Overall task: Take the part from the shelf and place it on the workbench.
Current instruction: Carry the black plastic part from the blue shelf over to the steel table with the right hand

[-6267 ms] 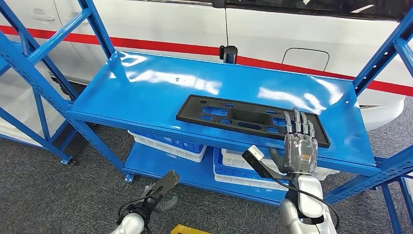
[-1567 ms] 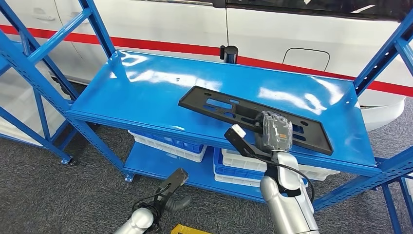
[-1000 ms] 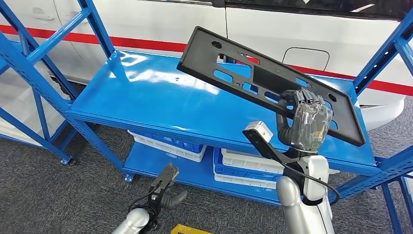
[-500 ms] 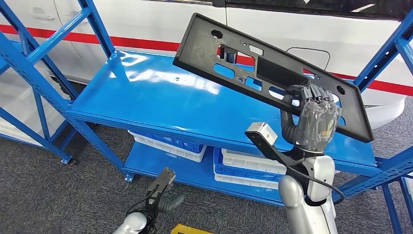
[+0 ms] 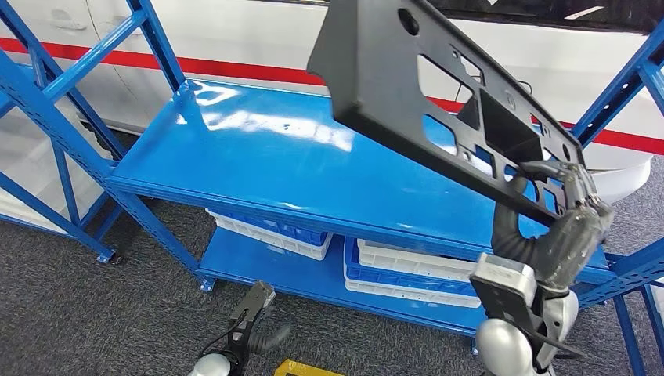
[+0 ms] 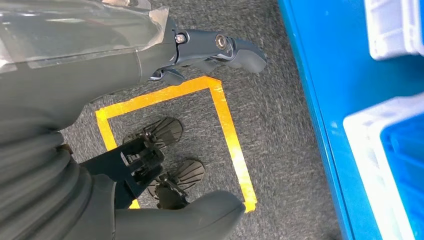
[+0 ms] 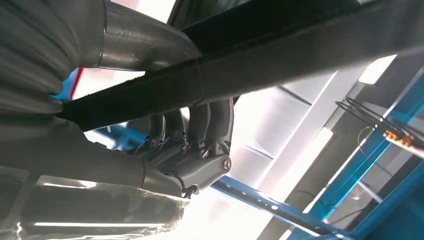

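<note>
right hand [image 5: 562, 235] grips the black part's [image 5: 438, 102] lower end, raised above the shelf [image 5: 258, 157]

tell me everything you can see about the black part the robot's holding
The black part is a long, flat, matte plastic-looking panel with a raised rim, round holes and rectangular cut-outs. It is lifted clear of the blue shelf, tilted steeply, far end high. The right hand grips its lower end.
</note>
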Motion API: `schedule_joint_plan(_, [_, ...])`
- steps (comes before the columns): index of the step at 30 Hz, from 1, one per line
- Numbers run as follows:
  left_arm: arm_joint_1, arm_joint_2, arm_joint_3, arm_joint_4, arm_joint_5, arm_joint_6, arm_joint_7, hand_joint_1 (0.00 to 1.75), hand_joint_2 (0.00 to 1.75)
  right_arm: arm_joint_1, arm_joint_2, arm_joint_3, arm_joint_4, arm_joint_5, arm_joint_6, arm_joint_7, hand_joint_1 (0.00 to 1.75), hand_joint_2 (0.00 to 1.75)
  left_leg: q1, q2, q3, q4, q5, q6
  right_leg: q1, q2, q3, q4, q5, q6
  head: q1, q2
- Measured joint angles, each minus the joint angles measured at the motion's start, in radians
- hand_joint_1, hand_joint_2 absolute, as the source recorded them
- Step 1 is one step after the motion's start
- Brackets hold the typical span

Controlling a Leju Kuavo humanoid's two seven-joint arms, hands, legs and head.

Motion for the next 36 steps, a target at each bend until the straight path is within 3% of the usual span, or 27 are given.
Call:
schedule_joint_plan(5, [0.001, 0.001, 0.000, 0.000, 0.000, 0.001, -0.001, 0.00, 1.75, 0.007, 0.000, -0.002, -0.006, -0.007, 0.000, -0.005, 1.75, 1.75, 0.000, 0.000, 0.000, 0.000, 0.000, 0.001, 0.000, 0.000, 0.000, 0.000, 0.000, 0.001, 0.000, 0.000])
schedule_joint_plan(7, [0.012, 0.007, 0.004, -0.002, 0.000, 0.008, -0.007, 0.00, 1.75, 0.043, -0.001, -0.012, -0.043, -0.042, 0.000, -0.037, 1.75, 1.75, 0.000, 0.000, 0.003, -0.008, 0.006, 0.007, 0.002, 0.000, 0.001, -0.004, 0.003, 0.006, 0.000, 0.000])
schedule_joint_plan(8, [0.023, 0.011, 0.008, -0.006, 0.002, 0.015, -0.011, 0.00, 1.75, 0.072, -0.006, -0.019, -0.073, -0.067, -0.001, -0.065, 1.75, 1.75, 0.003, 0.002, 0.008, -0.020, 0.012, 0.013, 0.003, 0.000, -0.006, 0.008, -0.005, 0.007, 0.000, 0.000])
schedule_joint_plan(9, [0.042, 0.017, 0.018, -0.014, 0.004, 0.024, -0.016, 0.00, 1.75, 0.107, -0.016, -0.027, -0.109, -0.094, -0.001, -0.098, 1.75, 1.75, 0.006, 0.006, 0.013, -0.031, 0.019, 0.018, 0.004, -0.001, -0.041, 0.074, -0.033, 0.007, 0.000, 0.000])
schedule_joint_plan(10, [0.072, 0.023, 0.035, -0.032, 0.005, 0.033, -0.019, 0.00, 1.75, 0.139, -0.027, -0.032, -0.140, -0.111, 0.006, -0.128, 1.75, 1.75, 0.014, 0.008, 0.018, -0.037, 0.022, 0.017, -0.002, -0.001, -0.059, 0.107, -0.039, 0.018, 0.001, 0.000])
schedule_joint_plan(12, [0.136, 0.040, 0.084, -0.072, 0.005, 0.044, -0.029, 0.00, 1.75, 0.186, -0.048, -0.039, -0.190, -0.134, 0.033, -0.176, 1.75, 1.75, 0.022, 0.007, 0.014, -0.024, 0.013, -0.007, -0.015, 0.006, -0.059, 0.107, -0.034, 0.037, 0.005, 0.000])
schedule_joint_plan(13, [0.159, 0.046, 0.105, -0.089, 0.003, 0.045, -0.033, 0.00, 1.75, 0.196, -0.051, -0.040, -0.202, -0.136, 0.048, -0.187, 1.75, 1.75, 0.026, 0.003, 0.010, -0.014, 0.008, -0.021, -0.021, 0.010, -0.029, 0.048, -0.008, 0.043, 0.006, 0.000])
schedule_joint_plan(14, [0.171, 0.052, 0.119, -0.097, 0.003, 0.043, -0.037, 0.00, 1.75, 0.199, -0.052, -0.039, -0.207, -0.138, 0.057, -0.191, 1.75, 1.75, 0.027, 0.001, 0.007, -0.009, 0.006, -0.031, -0.020, 0.014, -0.016, 0.025, -0.003, 0.035, 0.006, 0.000])
schedule_joint_plan(17, [0.192, 0.062, 0.140, -0.108, 0.003, 0.041, -0.041, 0.00, 1.75, 0.202, -0.053, -0.039, -0.214, -0.142, 0.068, -0.194, 1.75, 1.75, 0.035, 0.007, 0.000, 0.009, -0.007, -0.039, -0.018, 0.012, -0.021, 0.029, 0.002, 0.007, 0.003, 0.000])
schedule_joint_plan(19, [0.201, 0.066, 0.153, -0.116, 0.003, 0.040, -0.043, 0.00, 1.75, 0.202, -0.053, -0.039, -0.219, -0.146, 0.081, -0.200, 1.75, 1.75, 0.034, 0.021, -0.040, 0.097, -0.062, -0.039, -0.012, 0.008, -0.024, 0.028, 0.006, -0.005, 0.002, 0.000])
schedule_joint_plan(21, [0.215, 0.067, 0.170, -0.128, 0.002, 0.035, -0.045, 0.00, 1.75, 0.202, -0.053, -0.039, -0.221, -0.153, 0.103, -0.206, 1.75, 1.75, 0.031, 0.026, -0.101, 0.228, -0.124, -0.034, -0.002, 0.004, -0.030, 0.028, 0.009, -0.014, 0.002, 0.000])
schedule_joint_plan(22, [0.226, 0.067, 0.179, -0.135, 0.001, 0.032, -0.046, 0.00, 1.75, 0.202, -0.053, -0.039, -0.221, -0.157, 0.116, -0.208, 1.75, 1.75, 0.028, 0.027, -0.119, 0.268, -0.135, -0.028, 0.004, 0.003, -0.032, 0.028, 0.010, -0.017, 0.002, 0.000])
schedule_joint_plan(23, [0.239, 0.068, 0.189, -0.144, -0.001, 0.028, -0.046, 0.00, 1.75, 0.202, -0.053, -0.039, -0.221, -0.161, 0.129, -0.209, 1.75, 1.75, 0.024, 0.027, -0.121, 0.273, -0.129, -0.020, 0.010, 0.002, -0.035, 0.028, 0.012, -0.020, 0.002, 0.000])
schedule_joint_plan(24, [0.252, 0.070, 0.199, -0.154, -0.002, 0.025, -0.046, 0.00, 1.75, 0.202, -0.053, -0.039, -0.221, -0.166, 0.141, -0.211, 1.75, 1.75, 0.017, 0.027, -0.102, 0.239, -0.106, -0.008, 0.016, 0.002, -0.036, 0.028, 0.013, -0.022, 0.002, 0.000])
schedule_joint_plan(26, [0.272, 0.074, 0.219, -0.175, -0.004, 0.021, -0.045, 0.00, 1.75, 0.203, -0.053, -0.039, -0.221, -0.175, 0.160, -0.216, 1.75, 1.75, -0.001, 0.031, -0.033, 0.114, -0.052, 0.025, 0.025, 0.001, -0.037, 0.028, 0.015, -0.025, 0.003, 0.000])
schedule_joint_plan(28, [0.287, 0.077, 0.238, -0.195, -0.004, 0.019, -0.046, 0.00, 1.75, 0.204, -0.053, -0.038, -0.219, -0.181, 0.173, -0.224, 1.75, 1.75, -0.018, 0.041, 0.011, 0.030, -0.029, 0.047, 0.027, -0.004, -0.037, 0.027, 0.017, -0.025, 0.005, 0.000])
schedule_joint_plan(30, [0.304, 0.078, 0.254, -0.212, -0.003, 0.015, -0.047, 0.00, 1.75, 0.206, -0.053, -0.038, -0.216, -0.185, 0.184, -0.230, 1.75, 1.75, -0.026, 0.044, 0.014, 0.012, -0.022, 0.052, 0.025, -0.010, -0.036, 0.023, 0.021, -0.019, 0.005, 0.000])
schedule_joint_plan(32, [0.318, 0.078, 0.267, -0.223, -0.002, 0.012, -0.049, 0.00, 1.75, 0.208, -0.054, -0.037, -0.214, -0.187, 0.195, -0.234, 1.75, 1.75, -0.021, 0.043, 0.020, -0.009, -0.004, 0.051, 0.025, -0.013, -0.043, 0.031, 0.018, -0.011, 0.004, 0.000])
schedule_joint_plan(34, [0.326, 0.076, 0.276, -0.230, -0.001, 0.012, -0.051, 0.00, 1.75, 0.209, -0.055, -0.036, -0.214, -0.194, 0.214, -0.240, 1.75, 1.75, -0.012, 0.042, 0.022, -0.028, 0.014, 0.048, 0.025, -0.009, -0.074, 0.097, -0.024, -0.013, 0.005, 0.000])
schedule_joint_plan(36, [0.334, 0.074, 0.284, -0.235, 0.000, 0.011, -0.055, 0.00, 1.75, 0.211, -0.059, -0.033, -0.212, -0.205, 0.249, -0.245, 1.75, 1.75, -0.011, 0.041, 0.014, -0.029, 0.020, 0.047, 0.019, -0.006, -0.121, 0.214, -0.082, -0.013, 0.006, 0.000])
